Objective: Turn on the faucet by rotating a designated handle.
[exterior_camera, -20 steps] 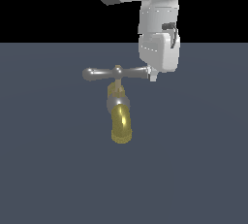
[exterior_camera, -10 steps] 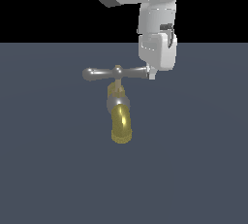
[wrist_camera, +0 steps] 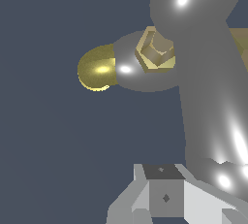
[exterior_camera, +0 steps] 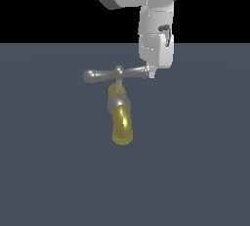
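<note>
Faucet: stands on the dark tabletop, yellow spout curving down below the crossbar.
Handle: level crossbar on top of the faucet; its end on the exterior view's right meets the end effector.
End effector: tip is at that handle end, apparently touching; whether the jaws are spread or closed cannot be told from either view.
Progress: judged as contact made, the turn itself not evidently done; no water visible.
Remaining: push the handle round its stem.
Markings: no brand, label or writing readable anywhere.
</note>
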`<state>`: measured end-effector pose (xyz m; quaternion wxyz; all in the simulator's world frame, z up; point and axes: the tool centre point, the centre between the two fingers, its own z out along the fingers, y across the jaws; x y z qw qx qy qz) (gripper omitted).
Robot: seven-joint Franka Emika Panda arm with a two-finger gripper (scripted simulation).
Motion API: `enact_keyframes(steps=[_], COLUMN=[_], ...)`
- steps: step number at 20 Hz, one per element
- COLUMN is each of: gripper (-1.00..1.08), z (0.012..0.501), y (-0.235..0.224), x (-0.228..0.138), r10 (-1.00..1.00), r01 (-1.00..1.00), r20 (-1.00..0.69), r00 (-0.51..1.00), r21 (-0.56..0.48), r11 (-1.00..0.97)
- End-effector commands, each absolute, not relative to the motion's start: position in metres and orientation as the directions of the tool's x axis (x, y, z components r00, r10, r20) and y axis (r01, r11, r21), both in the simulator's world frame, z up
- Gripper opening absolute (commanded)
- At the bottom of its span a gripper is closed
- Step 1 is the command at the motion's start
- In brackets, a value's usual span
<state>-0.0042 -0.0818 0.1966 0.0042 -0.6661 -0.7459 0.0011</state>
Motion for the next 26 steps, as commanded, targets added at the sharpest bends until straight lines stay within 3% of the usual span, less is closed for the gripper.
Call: enact_keyframes(steps=[1, 13, 26], gripper=[-1.00, -1.00, -1.00], z=[0.197, 0.195, 0.196], y=[-0.082, -0.093, -0.054], x=[0.007, 0.029, 0.070], r10=[0.994, 0.995, 0.994], r01=[0.994, 0.995, 0.994], r20=[0.000, -0.001, 0.000], r00=[-0.113, -0.098, -0.107], r21=[0.000, -0.009, -0.004], r11=[0.113, 0.098, 0.107])
